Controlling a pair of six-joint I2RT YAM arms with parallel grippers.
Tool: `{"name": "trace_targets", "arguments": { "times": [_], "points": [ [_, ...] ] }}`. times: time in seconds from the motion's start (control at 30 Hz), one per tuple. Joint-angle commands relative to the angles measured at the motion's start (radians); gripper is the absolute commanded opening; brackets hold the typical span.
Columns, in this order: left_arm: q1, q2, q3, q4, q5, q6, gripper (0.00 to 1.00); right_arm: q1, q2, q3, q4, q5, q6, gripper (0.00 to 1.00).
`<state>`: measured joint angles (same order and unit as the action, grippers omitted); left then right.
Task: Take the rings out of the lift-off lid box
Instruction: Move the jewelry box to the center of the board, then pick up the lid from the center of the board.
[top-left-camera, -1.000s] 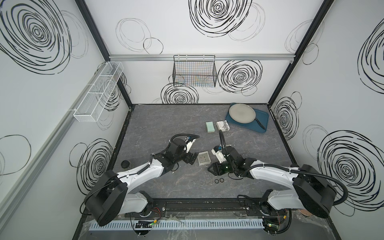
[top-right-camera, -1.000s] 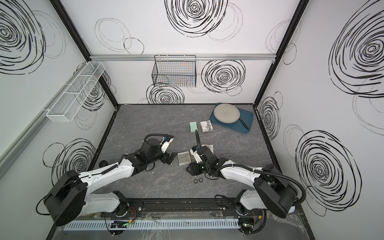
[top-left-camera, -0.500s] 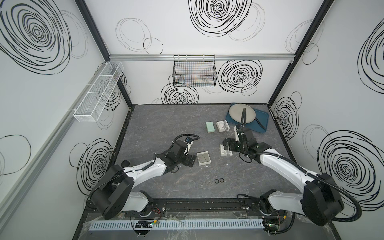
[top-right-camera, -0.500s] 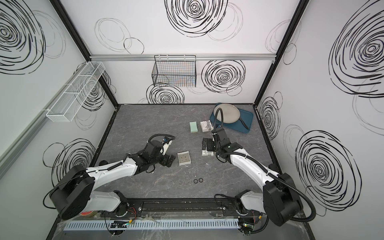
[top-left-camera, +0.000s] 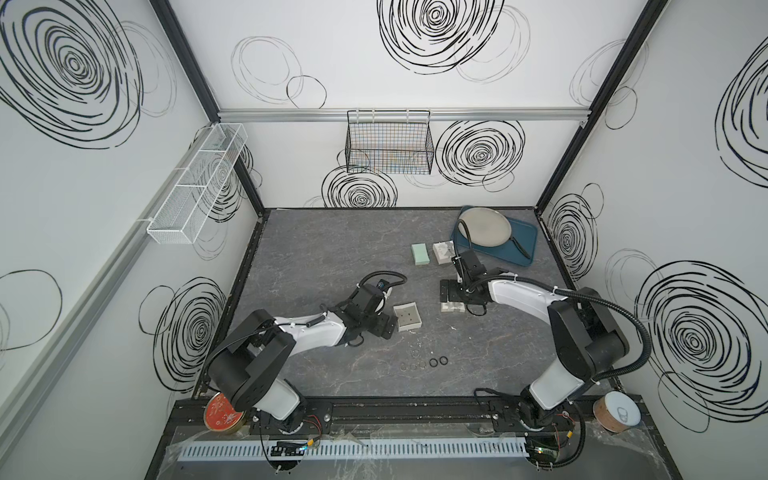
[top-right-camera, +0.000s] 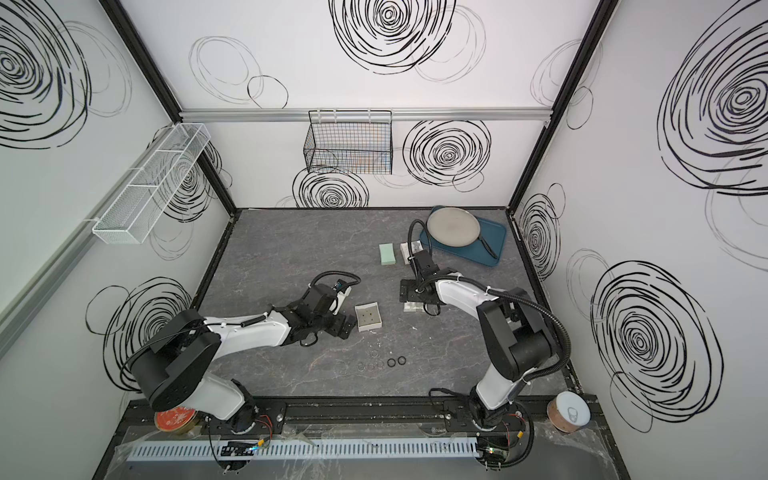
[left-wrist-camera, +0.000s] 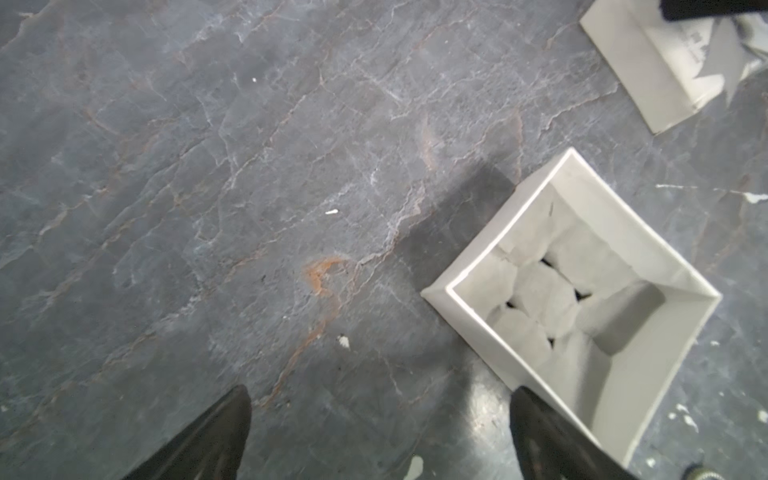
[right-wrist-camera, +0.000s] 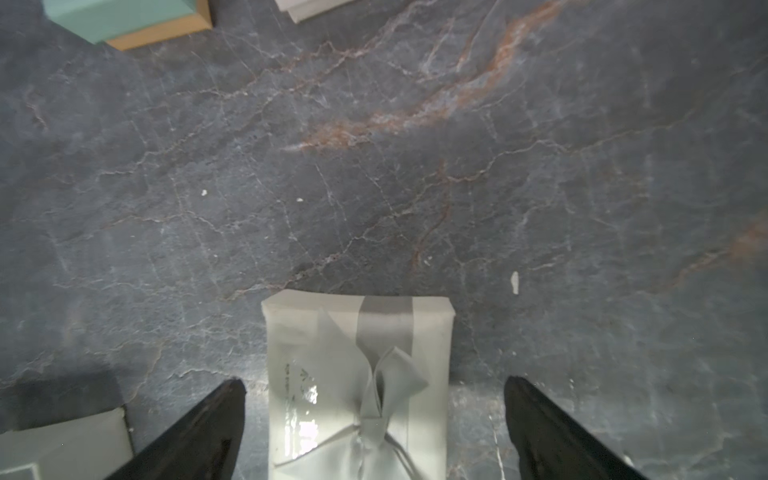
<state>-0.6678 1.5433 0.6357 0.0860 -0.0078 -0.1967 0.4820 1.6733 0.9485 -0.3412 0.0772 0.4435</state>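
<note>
The right arm has swung away from the near middle of the tabletop, where it was beside the rings, and now hangs farther out over the lid. Nearest the robot, six rings lie loose on the tabletop in a small cluster, two black and four pale, clear of both arms. Beyond them the box stands open. The left wrist view shows only its pale slotted padding, with no ring in it that I can make out. The left fingers are spread and empty just beside the box. Farther out, the right fingers are spread wide either side of the lid, not gripping it. Judging by this, the emptying looks done, and nothing seems left but putting the lid back on.
</note>
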Motion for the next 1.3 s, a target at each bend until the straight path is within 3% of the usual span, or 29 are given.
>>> {"name": "trace_targets", "arguments": {
  "times": [0.0,0.3,0.67,1.0,1.27],
  "points": [
    [-0.004,0.020,0.040,0.052,0.014,-0.004,1.00,-0.002,0.026,0.033,-0.017,0.004,0.001,1.00],
    [-0.010,0.075,0.091,0.061,0.032,0.006,1.00,0.007,0.082,0.042,-0.015,0.027,0.002,1.00],
    [-0.012,0.086,0.099,0.068,0.038,0.024,1.00,0.033,0.103,0.062,-0.030,0.043,0.011,0.86],
    [0.005,-0.026,0.055,0.039,0.007,0.084,1.00,0.053,0.093,0.067,-0.051,0.050,0.026,0.75],
    [0.049,-0.132,0.014,0.006,-0.006,0.127,1.00,0.073,0.077,0.097,-0.104,0.070,0.029,0.76]
  ]
}}
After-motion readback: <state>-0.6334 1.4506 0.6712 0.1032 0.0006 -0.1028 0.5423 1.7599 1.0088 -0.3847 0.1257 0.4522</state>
